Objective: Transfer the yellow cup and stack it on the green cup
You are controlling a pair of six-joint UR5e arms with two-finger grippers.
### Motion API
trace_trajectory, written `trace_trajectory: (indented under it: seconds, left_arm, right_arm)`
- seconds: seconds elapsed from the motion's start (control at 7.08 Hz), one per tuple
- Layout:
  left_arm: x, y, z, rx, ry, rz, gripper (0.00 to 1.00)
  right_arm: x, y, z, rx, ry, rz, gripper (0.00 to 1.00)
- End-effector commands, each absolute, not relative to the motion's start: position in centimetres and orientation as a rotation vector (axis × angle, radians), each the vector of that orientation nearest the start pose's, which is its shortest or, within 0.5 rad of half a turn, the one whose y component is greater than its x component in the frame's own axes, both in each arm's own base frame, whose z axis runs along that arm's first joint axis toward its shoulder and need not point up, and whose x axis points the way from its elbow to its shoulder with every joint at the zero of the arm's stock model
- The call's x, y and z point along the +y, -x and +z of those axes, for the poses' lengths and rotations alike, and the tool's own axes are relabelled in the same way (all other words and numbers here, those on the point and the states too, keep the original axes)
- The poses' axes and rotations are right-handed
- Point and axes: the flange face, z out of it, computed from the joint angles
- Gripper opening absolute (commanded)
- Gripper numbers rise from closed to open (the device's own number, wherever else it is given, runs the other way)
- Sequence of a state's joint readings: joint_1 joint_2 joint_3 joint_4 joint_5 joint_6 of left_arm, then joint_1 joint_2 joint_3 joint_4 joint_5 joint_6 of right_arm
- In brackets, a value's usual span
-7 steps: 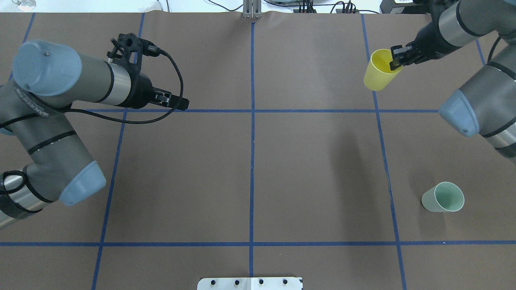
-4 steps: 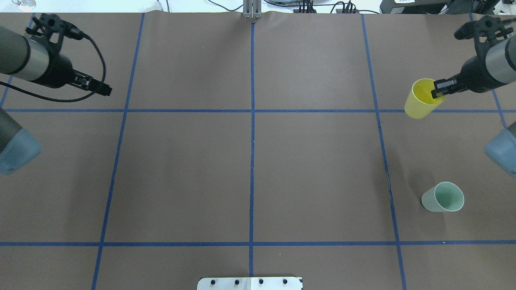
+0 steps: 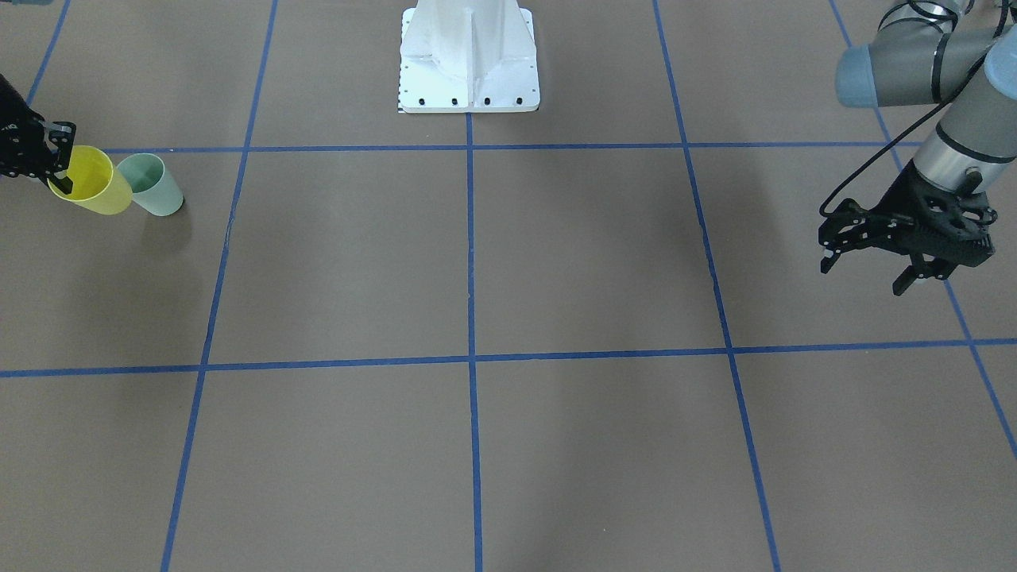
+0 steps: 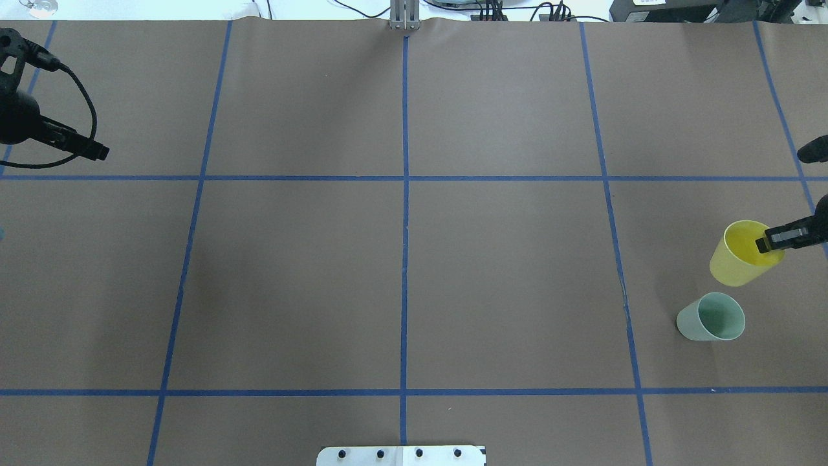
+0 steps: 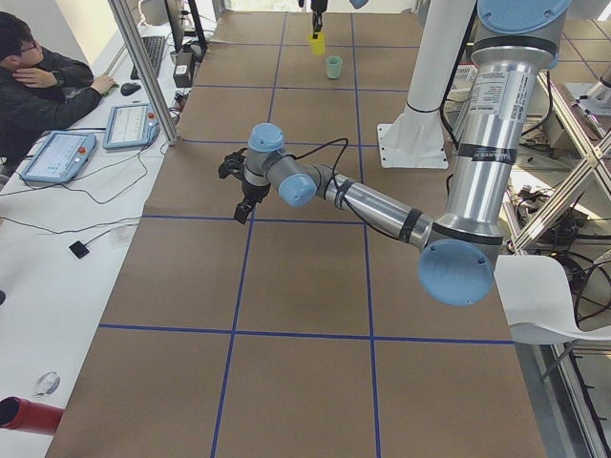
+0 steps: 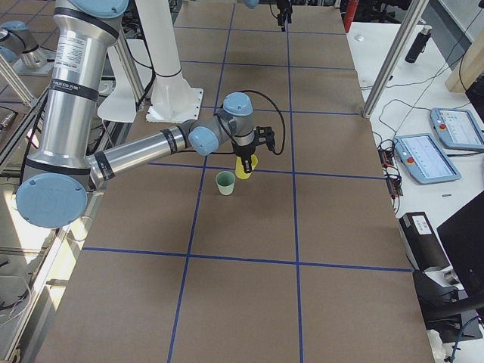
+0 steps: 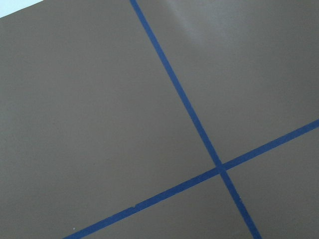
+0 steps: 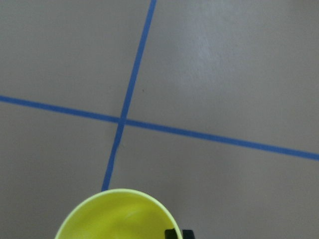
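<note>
Overhead exterior puts the yellow cup (image 4: 734, 268) just beside the green cup (image 4: 710, 317), on its far side from the robot and near the right edge of the tabletop (image 4: 504, 278). The right end effector (image 4: 768, 244) is clamped on the yellow cup's rim, one finger inside the mouth and one outside the wall. The cup looks to hang a little off the surface, though its height is hard to judge. To stack well, the arm should probably carry the yellow cup until its base is centred over the green mouth, level it so both axes line up, and then lower it straight down. It should let go only once the tapered wall has seated. A pinch on one side of the rim may let the cup tip, so a slow descent seems wise, and a nudge could topple the light green cup. The green cup is upright and the yellow cup tilted, mouths roughly up, with nothing inside. The left end effector (image 3: 864, 276) hovers well apart, fingers spread and holding nothing.
</note>
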State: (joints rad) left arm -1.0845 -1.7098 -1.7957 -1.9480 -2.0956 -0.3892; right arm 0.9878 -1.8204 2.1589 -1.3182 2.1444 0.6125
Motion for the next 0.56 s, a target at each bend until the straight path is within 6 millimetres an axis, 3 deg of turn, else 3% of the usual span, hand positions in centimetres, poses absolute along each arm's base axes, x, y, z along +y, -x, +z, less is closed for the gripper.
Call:
trace_trajectory:
  seconds: [0.0, 0.42]
  left_arm:
    - [-53.5, -17.6, 45.3, 0.741, -0.445, 0.297, 1.00]
    - [-53.7, -17.2, 45.7, 0.737, -0.440, 0.290, 1.00]
  right_arm:
    - [-35.6, 16.3, 45.8, -0.803, -0.119, -0.185, 0.00]
    - [-34.7, 18.2, 46.6, -0.794, -0.081, -0.223, 0.00]
